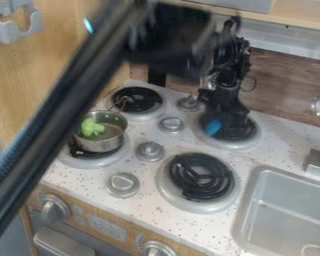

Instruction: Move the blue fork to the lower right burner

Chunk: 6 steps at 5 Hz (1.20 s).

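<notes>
Hanging over the upper right burner (248, 138), the black gripper (224, 114) has the blue fork (213, 126) right at its lower end; how far open it is, and whether it grips the fork, I cannot tell. The lower right burner (200, 176) lies nearer the camera, beside the sink (289, 205). A pot (109, 145) with something green (92, 128) sits on the lower left burner (92, 162).

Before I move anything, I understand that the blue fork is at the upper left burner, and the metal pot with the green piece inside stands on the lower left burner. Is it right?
Not fully: the camera view shows the blue fork at the upper right burner. The metal pot with the green piece inside does stand on the lower left burner.
</notes>
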Each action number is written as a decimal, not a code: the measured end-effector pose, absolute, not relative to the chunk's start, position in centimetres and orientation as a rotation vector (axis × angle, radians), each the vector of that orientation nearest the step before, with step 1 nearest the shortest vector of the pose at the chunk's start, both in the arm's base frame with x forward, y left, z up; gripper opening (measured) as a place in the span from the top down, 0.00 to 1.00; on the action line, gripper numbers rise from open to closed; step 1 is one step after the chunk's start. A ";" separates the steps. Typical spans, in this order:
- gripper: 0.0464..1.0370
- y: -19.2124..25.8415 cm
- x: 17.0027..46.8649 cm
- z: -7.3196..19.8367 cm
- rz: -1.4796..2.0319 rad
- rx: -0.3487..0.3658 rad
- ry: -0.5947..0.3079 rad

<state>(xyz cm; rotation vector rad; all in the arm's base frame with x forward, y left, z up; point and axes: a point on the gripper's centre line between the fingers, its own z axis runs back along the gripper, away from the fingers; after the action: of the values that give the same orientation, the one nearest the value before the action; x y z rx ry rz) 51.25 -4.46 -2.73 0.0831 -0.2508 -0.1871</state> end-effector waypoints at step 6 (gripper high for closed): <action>0.67 -4.2 38.6 -2.4 -0.317 0.025 -0.138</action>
<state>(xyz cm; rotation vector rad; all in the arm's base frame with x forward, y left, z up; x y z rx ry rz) 38.64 -4.22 -2.36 0.0255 -0.1379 -0.3174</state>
